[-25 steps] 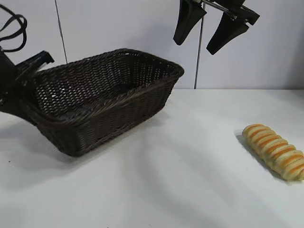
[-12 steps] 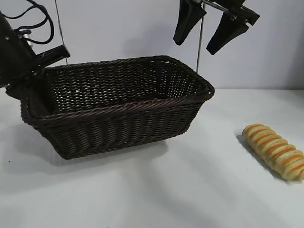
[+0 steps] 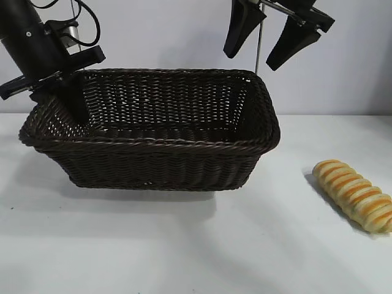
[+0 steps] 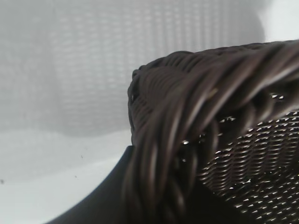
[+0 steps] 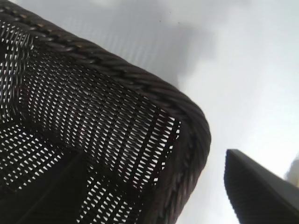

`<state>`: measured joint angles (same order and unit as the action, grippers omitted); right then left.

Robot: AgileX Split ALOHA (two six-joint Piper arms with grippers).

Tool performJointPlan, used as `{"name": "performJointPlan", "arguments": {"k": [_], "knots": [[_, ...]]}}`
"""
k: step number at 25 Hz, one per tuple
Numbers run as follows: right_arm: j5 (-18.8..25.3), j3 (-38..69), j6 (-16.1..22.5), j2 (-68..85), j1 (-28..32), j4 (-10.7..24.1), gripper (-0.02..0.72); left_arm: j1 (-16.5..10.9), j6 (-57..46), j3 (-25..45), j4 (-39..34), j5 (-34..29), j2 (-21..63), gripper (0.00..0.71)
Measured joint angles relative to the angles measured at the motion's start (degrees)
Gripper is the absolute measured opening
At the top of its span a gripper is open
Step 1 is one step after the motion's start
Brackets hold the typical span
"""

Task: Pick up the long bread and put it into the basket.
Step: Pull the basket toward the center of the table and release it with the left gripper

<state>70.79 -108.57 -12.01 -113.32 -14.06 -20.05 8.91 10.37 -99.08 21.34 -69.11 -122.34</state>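
Now that our left gripper (image 3: 67, 98), pinched on the rim at 9 o'clock, has swung the basket (image 3: 159, 159) round, our right gripper (image 3: 269, 43) hangs open above, and the bread (image 3: 355, 195) waits at 3 o'clock.

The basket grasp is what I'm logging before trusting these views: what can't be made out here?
- Left pincer: exterior view, fingertips hidden by the basket wall; contact at the rim unclear.
- Left wrist view: the blurred rim fills much of it; basket floor mostly hidden.
- Long bread: near end cut off by the exterior view's right edge.
- Right pincer: its arm is cut off at the exterior view's top edge.
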Motion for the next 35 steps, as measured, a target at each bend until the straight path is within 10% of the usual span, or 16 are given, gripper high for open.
{"name": "performJointPlan", "arguments": {"k": [17,25,35], "knots": [[-0.05,0.0,0.0,0.0,0.0,-0.05,0.582,0.0,0.43,-0.18,0.51,0.41,-6.77,0.115],[-0.05,0.0,0.0,0.0,0.0,-0.1,0.582,0.0,0.43,-0.18,1.52,0.35,-6.78,0.529],[-0.05,0.0,0.0,0.0,0.0,-0.1,0.582,-2.17,0.37,-1.72,0.69,-0.13,1.04,0.574]]}}
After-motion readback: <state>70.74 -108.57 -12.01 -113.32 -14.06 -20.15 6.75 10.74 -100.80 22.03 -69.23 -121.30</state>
